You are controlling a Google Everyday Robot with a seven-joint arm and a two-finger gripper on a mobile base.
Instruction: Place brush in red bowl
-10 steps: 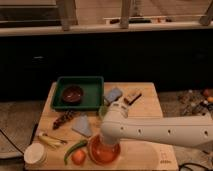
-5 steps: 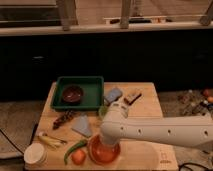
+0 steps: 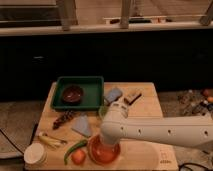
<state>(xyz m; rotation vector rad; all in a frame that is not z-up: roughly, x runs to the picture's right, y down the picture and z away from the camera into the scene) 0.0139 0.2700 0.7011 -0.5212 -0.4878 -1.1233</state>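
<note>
The brush [image 3: 132,96], a small tan block with a darker side, lies on the wooden table [image 3: 145,107] at the back right, next to a blue-grey pad [image 3: 113,94]. An orange-red bowl [image 3: 102,152] stands near the front edge. A darker red bowl [image 3: 72,94] sits inside a green tray [image 3: 95,85] at the back left. My white arm reaches in from the right, and its gripper [image 3: 106,142] hangs partly open over the orange-red bowl, well in front of the brush and holding nothing that I can see.
On the left half lie a grey-blue wedge [image 3: 82,125], a dark bumpy item [image 3: 65,119], yellow pieces [image 3: 50,140], a green chilli [image 3: 74,149], an orange fruit [image 3: 78,157] and a white round lid [image 3: 35,154]. Small objects clutter the floor at right [image 3: 200,100].
</note>
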